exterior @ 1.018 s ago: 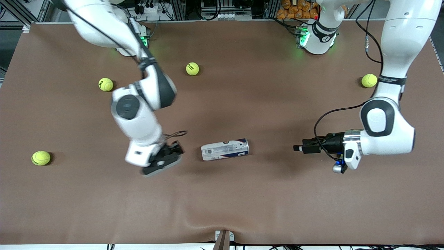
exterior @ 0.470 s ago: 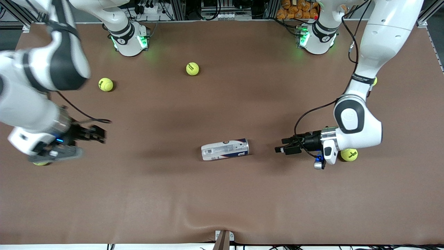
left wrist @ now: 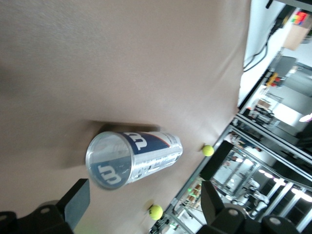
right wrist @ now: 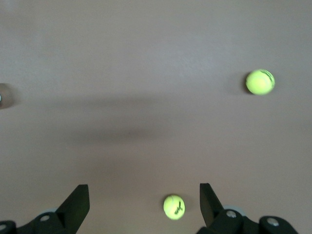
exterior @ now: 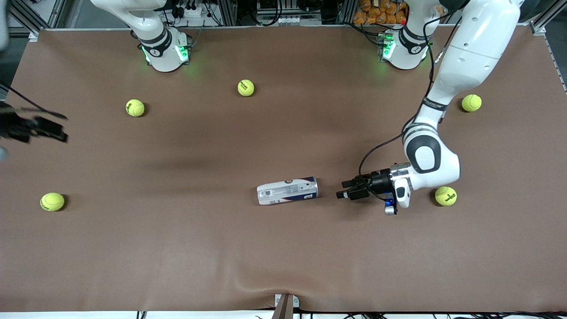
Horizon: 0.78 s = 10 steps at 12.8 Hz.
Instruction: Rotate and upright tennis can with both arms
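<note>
**Left tool lined up with lying can**

Brown worktop [exterior: 177, 248] carries the can [exterior: 287, 191], lying on its side near the middle, its silver rim toward the left arm's end. Left tool [exterior: 344, 193] sits low just beside that rim, fingers spread wide, not touching. Right tool [exterior: 37, 129] hovers over the worktop's edge at the right arm's end, fingers [right wrist: 78, 204] spread wide. Five balls lie scattered; one [exterior: 445, 196] is near the left arm's wrist.
</note>
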### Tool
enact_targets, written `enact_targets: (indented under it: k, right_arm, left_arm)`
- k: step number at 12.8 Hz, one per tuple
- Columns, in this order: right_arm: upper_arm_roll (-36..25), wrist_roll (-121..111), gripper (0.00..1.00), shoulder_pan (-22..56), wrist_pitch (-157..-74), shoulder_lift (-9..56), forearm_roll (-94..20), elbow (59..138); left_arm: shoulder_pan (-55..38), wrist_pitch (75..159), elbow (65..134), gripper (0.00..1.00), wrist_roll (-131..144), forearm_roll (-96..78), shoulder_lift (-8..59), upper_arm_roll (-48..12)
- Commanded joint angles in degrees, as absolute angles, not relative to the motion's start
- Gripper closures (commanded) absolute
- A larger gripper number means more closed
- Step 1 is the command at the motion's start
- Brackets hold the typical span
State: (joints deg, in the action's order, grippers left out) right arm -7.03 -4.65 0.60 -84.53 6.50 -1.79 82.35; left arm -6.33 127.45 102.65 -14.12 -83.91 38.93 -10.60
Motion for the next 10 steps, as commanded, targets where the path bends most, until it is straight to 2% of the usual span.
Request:
enact_targets:
  k: [1,2,3,6,8,10]
  right_arm:
    - [-9.48,-4.22,0.0,0.18,-82.28,1.77,-3.16,84.73]
    - [-9.93,-4.22,0.0,0.18,-80.87,0.8,-3.16,84.73]
    - [-10.02,-4.22,0.0,-0.17,-80.6,0.7,-3.08,84.47]
    - [-9.67,-4.22,0.0,-0.18,-80.33,0.7,-3.08,84.29]
    - [-9.41,-4.13,0.0,0.17,-80.59,0.62,-3.08,84.2]
    - [-9.32,-4.04,0.0,0.18,-80.42,0.53,-3.08,83.33]
  left_arm:
    - [-7.91,128.41,103.79,0.0,-22.99,-92.87,40.51,-10.63]
    - [-8.52,128.41,104.15,0.0,-26.07,-95.51,41.21,-10.63]
    - [-9.05,128.41,104.06,0.06,-28.54,-98.15,42.18,-10.63]
    - [-10.81,128.5,103.54,0.14,-36.01,-105.62,44.82,-10.63]
    - [-12.3,128.5,103.27,0.24,-37.53,-108.71,45.35,-10.63]
    - [-13.36,128.5,102.48,0.41,-37.62,-110.91,45.7,-10.55]
